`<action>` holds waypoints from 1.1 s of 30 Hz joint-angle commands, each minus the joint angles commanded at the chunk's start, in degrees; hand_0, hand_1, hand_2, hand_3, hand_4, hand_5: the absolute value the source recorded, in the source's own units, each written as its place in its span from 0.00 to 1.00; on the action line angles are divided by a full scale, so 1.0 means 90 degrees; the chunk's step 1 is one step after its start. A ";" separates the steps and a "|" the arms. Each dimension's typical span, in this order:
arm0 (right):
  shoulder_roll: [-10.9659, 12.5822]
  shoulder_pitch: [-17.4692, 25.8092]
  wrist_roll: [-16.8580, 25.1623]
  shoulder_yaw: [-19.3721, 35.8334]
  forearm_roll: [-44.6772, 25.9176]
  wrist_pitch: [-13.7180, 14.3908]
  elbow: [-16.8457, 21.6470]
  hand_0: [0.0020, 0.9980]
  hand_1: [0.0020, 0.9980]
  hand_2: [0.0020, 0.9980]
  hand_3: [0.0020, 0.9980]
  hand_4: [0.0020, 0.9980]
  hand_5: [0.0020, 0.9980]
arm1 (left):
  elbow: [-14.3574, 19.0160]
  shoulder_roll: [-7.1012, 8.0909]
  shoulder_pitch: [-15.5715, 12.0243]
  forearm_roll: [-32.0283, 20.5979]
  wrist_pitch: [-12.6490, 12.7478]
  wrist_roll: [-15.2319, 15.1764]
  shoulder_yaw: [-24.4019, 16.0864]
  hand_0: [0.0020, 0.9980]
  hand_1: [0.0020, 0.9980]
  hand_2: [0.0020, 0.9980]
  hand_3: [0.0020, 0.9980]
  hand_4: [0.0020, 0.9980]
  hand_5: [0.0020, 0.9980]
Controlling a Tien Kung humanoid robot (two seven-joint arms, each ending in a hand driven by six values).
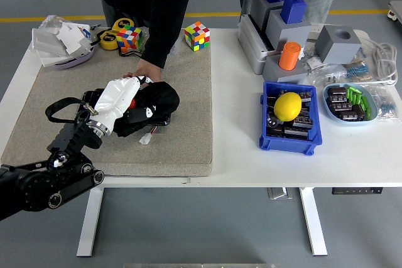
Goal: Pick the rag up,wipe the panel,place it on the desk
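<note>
Black rag (157, 100) bunched under my left hand (121, 100), fingers clenched on it, pressed onto panel (164, 119) at 9 o'clock on table (251, 142). Wipe in progress, I judge; placing on desk remains.

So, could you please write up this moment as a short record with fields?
left hand: left hand pressing the black rag onto the panel
right hand: not in view
panel: lies on the grey mat, mostly covered by the rag
person: stands at the far side, one hand at the panel's far edge
right side of table: yellow ball in blue bin
</note>
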State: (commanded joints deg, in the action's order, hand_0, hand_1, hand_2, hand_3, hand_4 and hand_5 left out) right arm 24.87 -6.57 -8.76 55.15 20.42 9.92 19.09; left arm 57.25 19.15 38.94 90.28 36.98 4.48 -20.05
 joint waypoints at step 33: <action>-0.0043 0.0061 -0.0028 0.0249 0.0097 -0.0017 -0.0049 0.75 0.68 0.70 0.63 1.00 0.60 | -0.0551 0.0671 -0.0694 0.0049 0.0000 -0.0139 -0.0953 0.18 0.10 0.35 0.59 0.55 0.04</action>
State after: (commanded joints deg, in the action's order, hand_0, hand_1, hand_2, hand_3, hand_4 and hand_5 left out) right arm 24.48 -6.02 -9.02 57.39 21.29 9.77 18.65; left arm 52.30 25.19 32.69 90.72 36.98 3.23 -28.63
